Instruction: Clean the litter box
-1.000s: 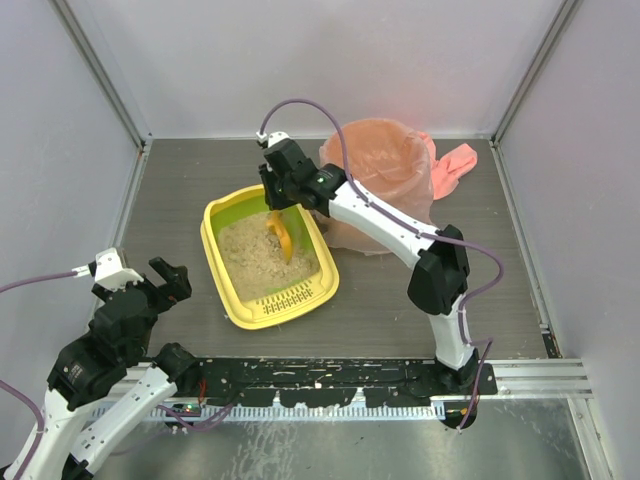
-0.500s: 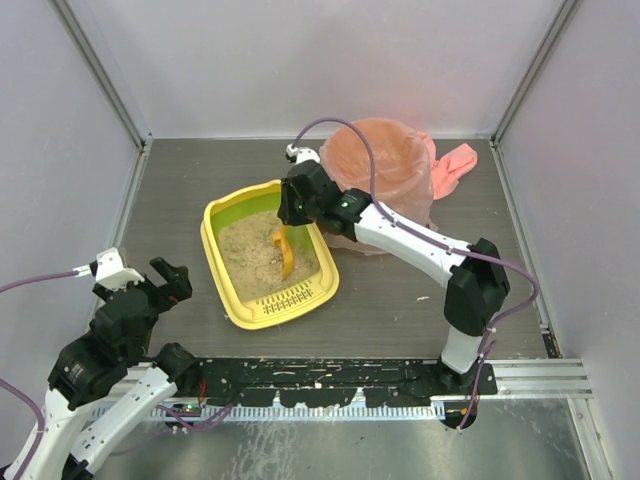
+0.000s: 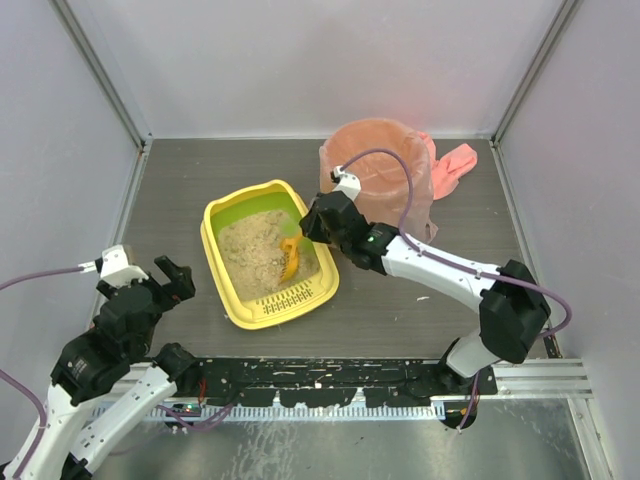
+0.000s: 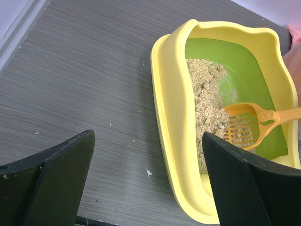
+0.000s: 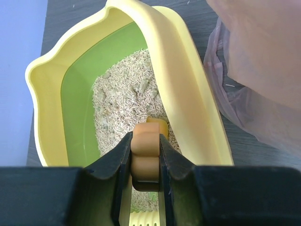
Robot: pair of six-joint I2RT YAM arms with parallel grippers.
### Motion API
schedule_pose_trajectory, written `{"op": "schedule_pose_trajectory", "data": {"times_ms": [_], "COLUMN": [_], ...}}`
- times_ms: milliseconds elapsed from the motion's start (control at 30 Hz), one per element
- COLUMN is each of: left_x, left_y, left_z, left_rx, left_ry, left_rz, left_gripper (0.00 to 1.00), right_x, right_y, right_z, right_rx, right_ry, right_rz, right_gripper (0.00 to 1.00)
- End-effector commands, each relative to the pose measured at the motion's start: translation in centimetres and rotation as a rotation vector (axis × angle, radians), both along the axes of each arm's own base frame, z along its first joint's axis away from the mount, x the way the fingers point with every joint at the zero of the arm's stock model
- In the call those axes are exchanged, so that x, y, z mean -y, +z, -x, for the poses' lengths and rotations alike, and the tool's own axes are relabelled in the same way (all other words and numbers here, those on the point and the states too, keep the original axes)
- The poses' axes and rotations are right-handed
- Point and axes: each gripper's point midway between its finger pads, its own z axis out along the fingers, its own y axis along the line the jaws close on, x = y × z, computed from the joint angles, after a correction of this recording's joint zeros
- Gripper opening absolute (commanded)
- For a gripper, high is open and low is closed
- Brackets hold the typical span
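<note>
Litter box (image 3: 275, 308), set mid-table just beside the pink-lined bin (image 3: 385, 150), is overhung at its right rim by the right gripper (image 5: 146, 141), clamped on the handle of the orange scoop (image 4: 244, 126) inside it, while the left gripper (image 4: 146, 141) is spread wide, empty, off its near-left side.

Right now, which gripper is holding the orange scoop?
The right gripper, shut on the orange scoop in the litter box; the left gripper is open and empty.

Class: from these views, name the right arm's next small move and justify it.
Probably move the scoop on through the litter, still inside the box: the right gripper is shut on its handle, its slotted head seems all but empty, and the pink-lined bin stands beside.
</note>
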Motion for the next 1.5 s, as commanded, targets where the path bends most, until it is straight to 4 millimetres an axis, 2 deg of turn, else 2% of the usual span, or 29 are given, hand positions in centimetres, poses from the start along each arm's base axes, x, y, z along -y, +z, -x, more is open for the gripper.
{"op": "schedule_pose_trajectory", "data": {"times_ms": [0,433,633,867,1000,1233,1467], "left_x": [0.6,0.7,0.8,0.9,0.9,1.0,0.9], "left_y": [1.0,1.0,1.0,0.9,0.9,0.9,0.9], "left_z": [-0.9,-1.0,-1.0,-1.1,-1.1,-1.1,-1.1], "left_rx": [0.035,0.034,0.031,0.023,0.024,0.023,0.023], "left_ry": [0.0,-0.003,-0.005,-0.01,-0.01,-0.011,-0.011], "left_rz": [0.025,0.024,0.02,0.016,0.016,0.016,0.016], "left_gripper": [0.98,0.98,0.98,0.98,0.98,0.98,0.98], "right_x": [-0.9,-2.0,-2.1,-3.4,-2.9,-1.7,-1.2], "right_y": [2.0,-1.1,-2.5,-3.4,-3.3,-1.7,-1.4], "right_z": [0.1,2.6,2.6,2.8,3.0,3.3,3.3], "right_rx": [0.064,0.106,0.101,0.081,0.078,0.073,0.058], "right_ry": [-0.069,-0.167,-0.195,-0.169,-0.178,-0.199,-0.221], "right_rz": [-0.153,-0.22,-0.267,-0.303,-0.347,-0.454,-0.551], "right_gripper": [0.01,0.01,0.01,0.0,0.01,0.01,0.01]}}
